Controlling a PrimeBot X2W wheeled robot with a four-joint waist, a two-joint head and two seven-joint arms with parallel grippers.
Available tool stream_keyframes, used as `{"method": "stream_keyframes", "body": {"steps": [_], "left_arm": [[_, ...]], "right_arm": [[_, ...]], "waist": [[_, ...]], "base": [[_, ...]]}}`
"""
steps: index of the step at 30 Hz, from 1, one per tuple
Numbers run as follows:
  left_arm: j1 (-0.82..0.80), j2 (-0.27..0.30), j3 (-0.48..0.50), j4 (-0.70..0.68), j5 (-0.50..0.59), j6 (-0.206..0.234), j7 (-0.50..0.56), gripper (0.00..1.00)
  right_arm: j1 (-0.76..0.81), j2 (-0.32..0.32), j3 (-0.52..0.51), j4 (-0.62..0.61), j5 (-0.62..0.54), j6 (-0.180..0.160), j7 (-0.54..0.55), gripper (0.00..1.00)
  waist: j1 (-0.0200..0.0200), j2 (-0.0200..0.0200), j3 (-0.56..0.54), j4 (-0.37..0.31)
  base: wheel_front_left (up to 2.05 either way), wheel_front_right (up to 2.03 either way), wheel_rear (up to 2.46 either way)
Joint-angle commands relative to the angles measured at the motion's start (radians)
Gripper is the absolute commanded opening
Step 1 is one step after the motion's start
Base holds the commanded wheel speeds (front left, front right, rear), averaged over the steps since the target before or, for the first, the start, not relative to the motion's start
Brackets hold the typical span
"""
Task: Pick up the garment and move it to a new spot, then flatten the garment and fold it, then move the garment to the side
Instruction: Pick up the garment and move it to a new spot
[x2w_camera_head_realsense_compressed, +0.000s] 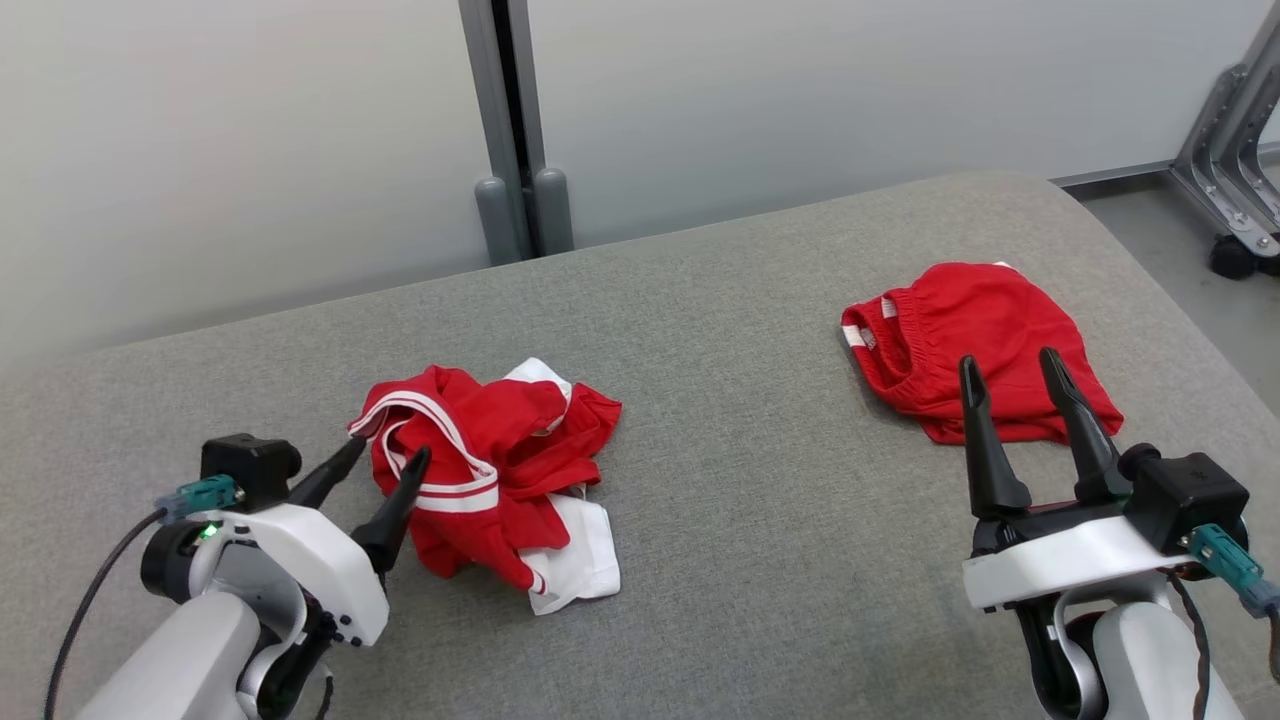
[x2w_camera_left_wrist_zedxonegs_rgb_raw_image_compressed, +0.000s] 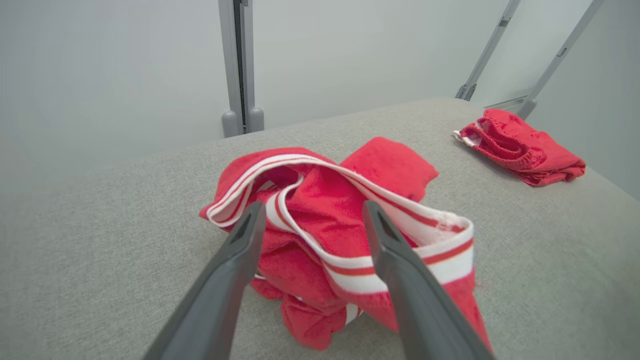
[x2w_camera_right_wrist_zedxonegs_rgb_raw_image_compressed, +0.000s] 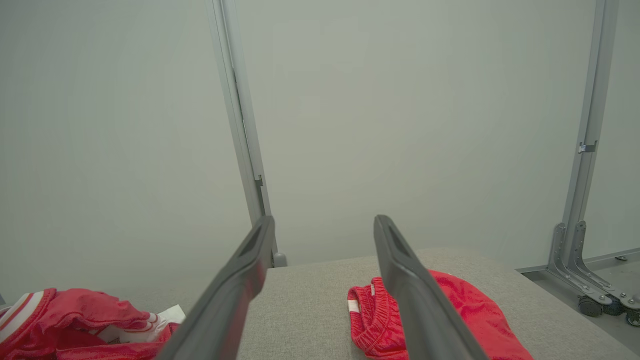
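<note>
A crumpled red garment (x2w_camera_head_realsense_compressed: 500, 440) with white stripes and a white panel lies in a heap on the grey padded table (x2w_camera_head_realsense_compressed: 760, 480), left of centre. My left gripper (x2w_camera_head_realsense_compressed: 390, 452) is open at the heap's left edge, its fingers straddling a striped band without gripping it. The left wrist view shows the garment (x2w_camera_left_wrist_zedxonegs_rgb_raw_image_compressed: 390, 165) between and beyond the spread fingers of that gripper (x2w_camera_left_wrist_zedxonegs_rgb_raw_image_compressed: 315, 206). My right gripper (x2w_camera_head_realsense_compressed: 1009, 360) is open and holds nothing; its fingers point up over the table on the right. From the right wrist, that gripper (x2w_camera_right_wrist_zedxonegs_rgb_raw_image_compressed: 325, 220) aims at the wall, with the garment (x2w_camera_right_wrist_zedxonegs_rgb_raw_image_compressed: 75, 310) at lower left.
A second red garment (x2w_camera_head_realsense_compressed: 980, 310), bunched with an elastic waistband, lies at the table's right side, just beyond my right fingertips; it is visible too from both wrists (x2w_camera_left_wrist_zedxonegs_rgb_raw_image_compressed: 525, 147) (x2w_camera_right_wrist_zedxonegs_rgb_raw_image_compressed: 465, 300). A grey post (x2w_camera_head_realsense_compressed: 515, 130) stands behind the table. A metal frame on castors (x2w_camera_head_realsense_compressed: 1235, 190) stands at far right.
</note>
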Motion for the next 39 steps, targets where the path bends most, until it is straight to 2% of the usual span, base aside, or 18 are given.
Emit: {"method": "stream_keyframes", "body": {"steps": [1, 7, 11, 16, 17, 22, 29, 39], "left_arm": [[-0.012, 0.014, 0.011, -0.019, 0.003, 0.01, -0.01, 1.0], [0.049, 0.087, 0.071, -0.154, 0.004, 0.093, -0.057, 1.0], [0.122, 0.122, 0.117, -0.256, 0.016, 0.18, -0.115, 1.0], [0.238, 0.142, 0.195, -0.373, 0.027, 0.282, -0.174, 1.0], [0.238, 0.142, 0.195, -0.373, 0.027, 0.282, -0.174, 1.0], [0.33, 0.146, 0.271, -0.462, 0.086, 0.343, -0.191, 1.0], [0.45, 0.083, 0.359, -0.526, 0.139, 0.354, -0.191, 1.0], [0.511, -0.003, 0.412, -0.518, 0.187, 0.313, -0.192, 1.0]], "right_arm": [[0.01, -0.007, -0.003, -0.004, -0.006, 0.0, 0.003, 1.0], [0.027, -0.01, -0.012, -0.026, -0.012, 0.0, 0.008, 1.0], [0.044, -0.009, -0.019, -0.037, -0.012, 0.0, 0.008, 1.0], [0.065, -0.009, -0.028, -0.055, -0.013, 0.0, 0.004, 1.0], [0.065, -0.009, -0.028, -0.055, -0.013, 0.0, 0.004, 1.0], [0.089, -0.015, -0.013, -0.055, -0.01, 0.0, 0.012, 1.0], [0.106, -0.014, 0.01, -0.039, 0.003, 0.0, 0.006, 1.0], [0.117, -0.021, 0.002, -0.044, -0.002, 0.0, 0.008, 1.0]], "waist": [[0.0, 0.0, -0.007, 0.011], [0.0, 0.0, -0.019, 0.043], [0.0, 0.0, -0.023, 0.065], [0.0, 0.0, -0.025, 0.088], [0.0, 0.0, -0.025, 0.088], [0.0, 0.0, -0.026, 0.116], [0.0, 0.0, -0.032, 0.136], [0.0, 0.0, -0.031, 0.148]], "base": [[0.0, 0.0, 0.0], [0.0, 0.0, 0.0], [0.0, 0.0, 0.0], [0.0, 0.0, 0.0], [0.0, 0.0, 0.0], [0.0, 0.0, 0.0], [0.0, 0.0, 0.0], [0.0, 0.0, 0.0]]}}
